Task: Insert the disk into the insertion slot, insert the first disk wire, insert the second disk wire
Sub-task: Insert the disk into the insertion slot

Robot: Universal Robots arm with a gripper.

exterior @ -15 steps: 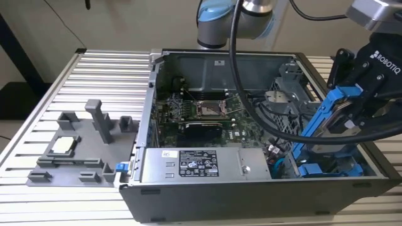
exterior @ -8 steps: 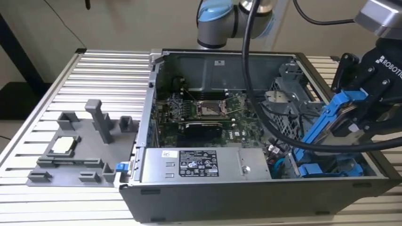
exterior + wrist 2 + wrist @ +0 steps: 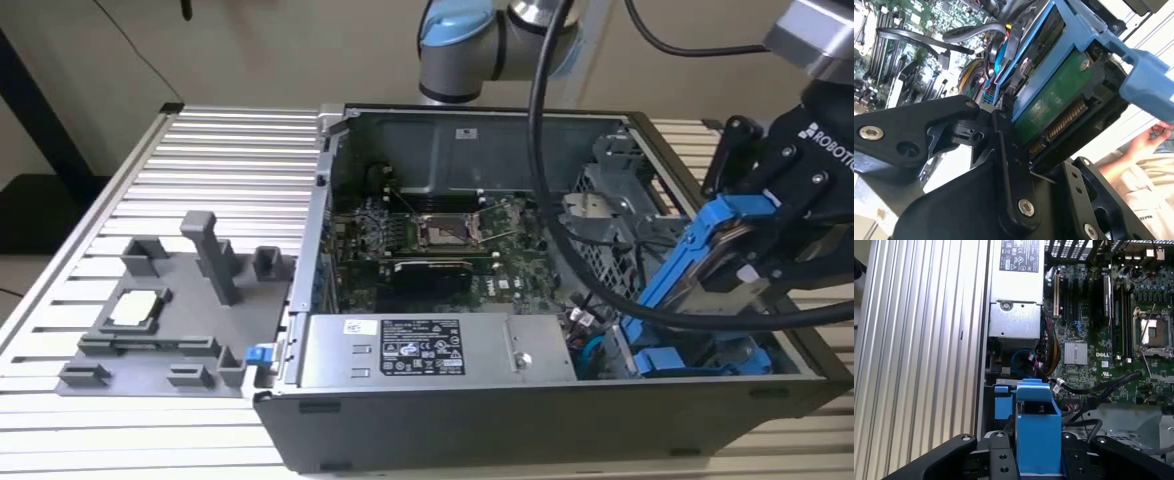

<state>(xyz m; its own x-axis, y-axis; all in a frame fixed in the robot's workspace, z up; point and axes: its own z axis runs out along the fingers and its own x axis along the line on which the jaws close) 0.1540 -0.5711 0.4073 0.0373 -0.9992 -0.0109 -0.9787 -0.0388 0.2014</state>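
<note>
gripper: the black, angular metal gripper (image 3: 755, 262) was clenched on the disk, one finger pressed to each broad side of it, as seen in both wrist views (image 3: 1038, 456) (image 3: 1021, 131).
disk: the flat rectangular disk (image 3: 697, 262) sat in a bright blue, glossy plastic carrier. it was held steeply tilted over the case's corner at the exterior view's right, lower end dipping towards the case interior. the second wrist view showed its green circuit board underside (image 3: 1053, 102) with a row of gold connector contacts. the first wrist view showed the carrier's moulded blue end (image 3: 1037, 427).
seating: could not tell whether the disk's lower end touched anything inside the case.
other blue unit: a second blue-framed unit (image 3: 710, 360) lay low in the same corner, just below the held disk.
pc case: dark grey sheet-metal box (image 3: 400, 425), open on top.
motherboard: green board (image 3: 447, 245) with a square socket, flat on the case floor.
power supply: silver metal box (image 3: 427, 350) with a pale label, along the near wall.
cage: perforated grey metal cage (image 3: 617, 232), beside the disk.
cable: thick black cable (image 3: 541, 150), looping down in front of the case.
worktop: ribbed aluminium worktop (image 3: 200, 150), carrying a grey fixture plate (image 3: 174, 310) with upright blocks.
person: a hand (image 3: 1150, 137) rested past the case edge.
</note>
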